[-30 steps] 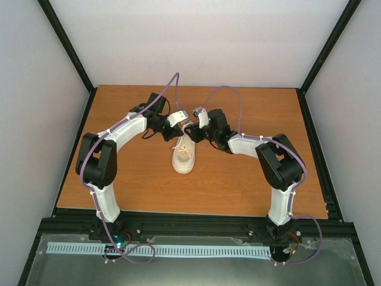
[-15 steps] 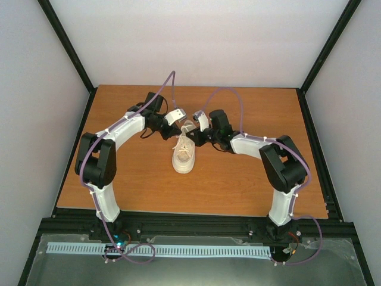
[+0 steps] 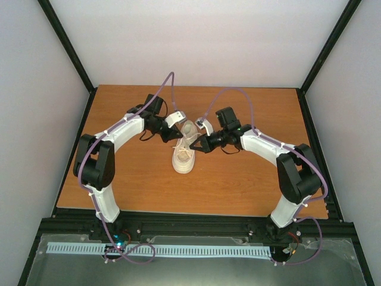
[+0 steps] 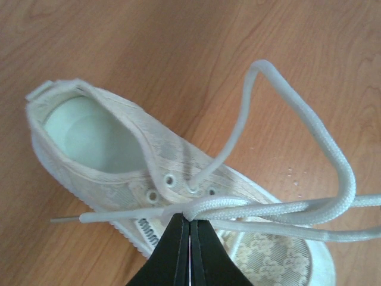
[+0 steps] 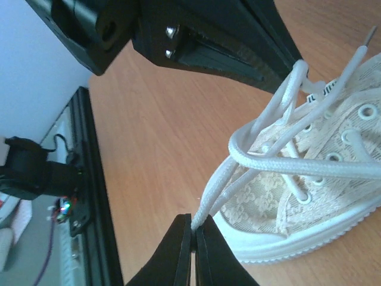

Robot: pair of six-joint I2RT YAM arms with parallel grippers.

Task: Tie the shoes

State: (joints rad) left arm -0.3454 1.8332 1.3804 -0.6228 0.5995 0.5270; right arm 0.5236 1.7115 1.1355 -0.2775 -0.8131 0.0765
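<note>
The left gripper [image 4: 189, 223] is clenched on the lace [image 4: 280, 207] above the shoe [image 3: 183, 158]. The right gripper [image 5: 194, 229] pinches the lace beside the shoe.

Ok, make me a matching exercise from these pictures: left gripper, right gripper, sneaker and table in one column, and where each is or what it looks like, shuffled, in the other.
1. left gripper
2. right gripper
3. sneaker
4. table

A. orange-brown wood
B. shut on the laces out beside the sole
C. cream, lying mid-table
D. shut on the laces just above the eyelets

Pairs: 1-D, 2-B, 3-C, 4-A
</note>
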